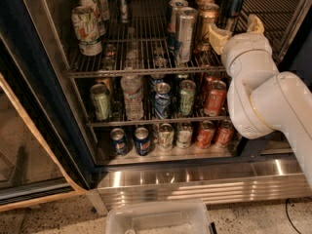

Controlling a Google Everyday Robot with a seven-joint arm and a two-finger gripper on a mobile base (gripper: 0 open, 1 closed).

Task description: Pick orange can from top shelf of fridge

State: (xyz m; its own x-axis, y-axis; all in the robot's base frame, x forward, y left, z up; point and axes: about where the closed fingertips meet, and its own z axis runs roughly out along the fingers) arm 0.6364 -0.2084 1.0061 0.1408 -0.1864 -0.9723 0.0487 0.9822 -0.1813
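The orange can (206, 27), tall, copper-coloured with a silver lid, stands on the top shelf (141, 71) of the fridge (30, 77), right of centre. A tall silver-and-blue can (185, 33) stands just left of it. My gripper (235, 30) is open and empty at the front of the top shelf. Its left finger (217, 35) is just right of the orange can's lower half, and its right finger (254, 23) is further right. My white arm (265, 99) covers the right side of the lower racks.
White-and-green cans (87, 27) stand at the top shelf's left. A dark can (234, 3) stands behind my gripper. Lower racks hold a water bottle (132, 95) and several soda cans. The glass door (24, 145) hangs open at left. A clear bin (158, 219) sits on the floor.
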